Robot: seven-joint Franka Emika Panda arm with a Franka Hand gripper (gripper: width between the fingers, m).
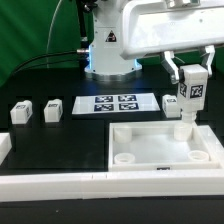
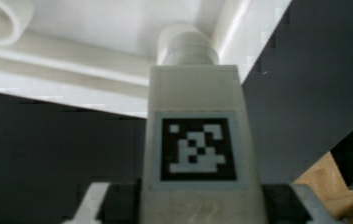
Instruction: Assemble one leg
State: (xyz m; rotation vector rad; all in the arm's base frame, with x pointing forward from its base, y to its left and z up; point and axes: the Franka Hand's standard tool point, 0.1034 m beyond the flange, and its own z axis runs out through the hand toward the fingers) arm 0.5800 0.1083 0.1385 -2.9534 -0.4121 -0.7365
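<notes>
My gripper [image 1: 189,100] is shut on a leg [image 1: 188,103], a white stubby post with a black-and-white marker tag, held upright. Its lower end hangs above the far corner of the large white tray [image 1: 165,145] on the exterior view's right. In the wrist view the leg [image 2: 198,125] fills the middle, its round tip above the tray's corner [image 2: 84,70]. Dark fingers [image 2: 128,200] press the leg from both sides. Three more legs show in the exterior view: two [image 1: 20,113] [image 1: 53,109] at its left, one [image 1: 170,101] just beside my gripper.
The marker board [image 1: 113,103] lies flat behind the tray. A white rail [image 1: 60,185] runs along the front of the table, with a white block [image 1: 4,147] at the exterior view's left edge. The robot's base [image 1: 105,45] stands at the back.
</notes>
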